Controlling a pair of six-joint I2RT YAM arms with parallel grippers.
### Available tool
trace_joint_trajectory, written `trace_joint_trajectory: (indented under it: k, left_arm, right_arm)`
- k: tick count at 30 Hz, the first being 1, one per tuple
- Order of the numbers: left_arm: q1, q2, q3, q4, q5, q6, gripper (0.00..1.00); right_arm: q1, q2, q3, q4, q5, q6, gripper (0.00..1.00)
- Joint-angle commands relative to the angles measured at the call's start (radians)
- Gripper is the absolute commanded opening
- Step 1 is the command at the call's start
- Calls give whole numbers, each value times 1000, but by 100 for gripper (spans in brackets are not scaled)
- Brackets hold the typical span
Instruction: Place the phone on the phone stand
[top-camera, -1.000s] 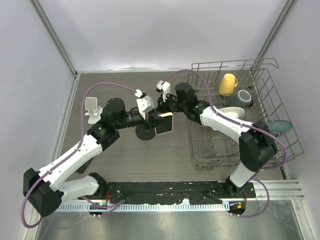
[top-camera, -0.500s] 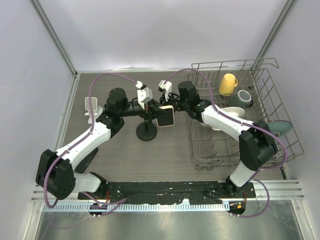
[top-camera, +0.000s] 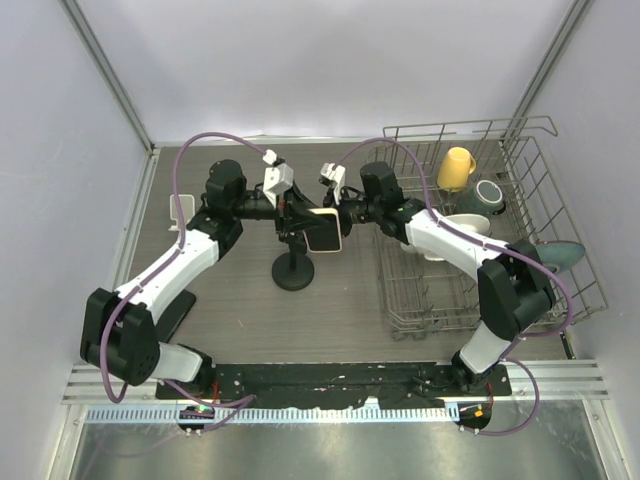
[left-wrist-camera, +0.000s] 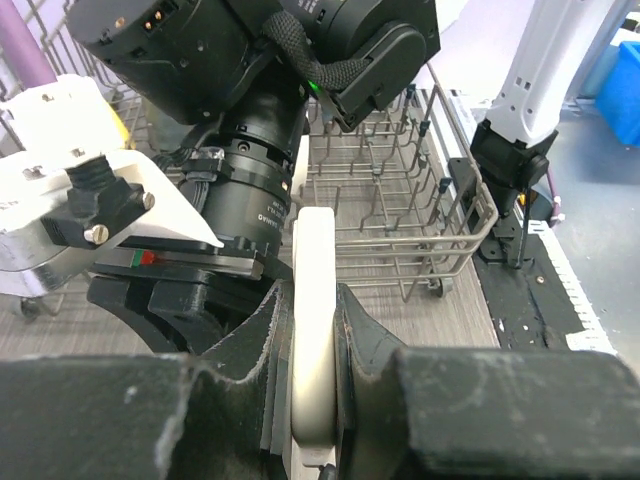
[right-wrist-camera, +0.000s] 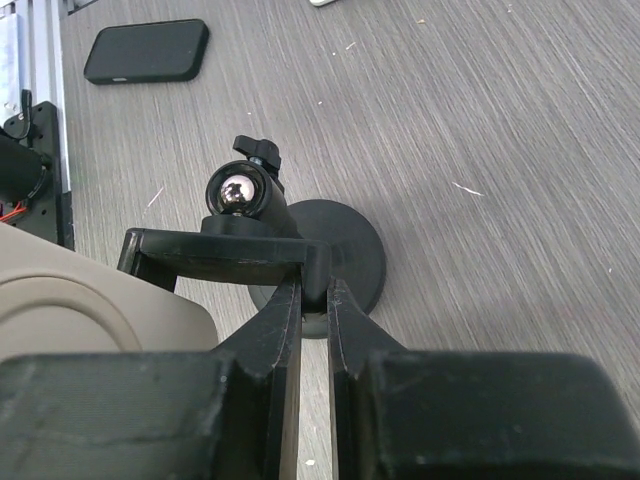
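Note:
The phone (top-camera: 325, 230) is cream-coloured and held edge-up above the table. My left gripper (top-camera: 291, 215) is shut on it; in the left wrist view its pale edge (left-wrist-camera: 312, 300) sits clamped in my left gripper (left-wrist-camera: 312, 400). The black phone stand (top-camera: 294, 271) has a round base (right-wrist-camera: 340, 250), a chrome ball joint (right-wrist-camera: 237, 192) and a flat cradle (right-wrist-camera: 225, 258). My right gripper (right-wrist-camera: 313, 290) is shut on the cradle's right end; it also shows in the top view (top-camera: 338, 207). The phone (right-wrist-camera: 90, 305) lies right beside the cradle.
A wire dish rack (top-camera: 500, 300) stands at the right with a yellow cup (top-camera: 456, 168) and bowls. A small white stand (top-camera: 183, 212) stands at the left. A black phone (right-wrist-camera: 146, 50) lies flat on the table left of the phone stand.
My left arm has shifted slightly toward the far side, keeping the phone beside the cradle. My right gripper has barely moved and stays on the cradle.

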Motion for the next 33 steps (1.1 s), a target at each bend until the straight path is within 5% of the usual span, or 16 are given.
trace_joint_trajectory:
  k: [1,13,22,25,29,33]
  left_arm:
    - [11,23,35,73,66,-1,0]
    - [21,1,44,-207,43,218,0]
    - [26,-29,16,-256,5,229,0]
    - [26,-60,-17,-249,-96,206,0]
    - [3,-181,-95,-193,-412,126,0]
    - [-118,-297,-171,-235,-955,173,0]
  right_arm:
    - [-2,-11,9,69,-93,9,0]
    - [-2,-9,0,99,-39,14,0]
    - [-2,-11,-16,151,1,53,0]
    - [-2,-17,-32,184,51,87,0]
    - [-2,-46,-94,289,171,181,0]
    - [19,-103,-229,526,455,314,0]
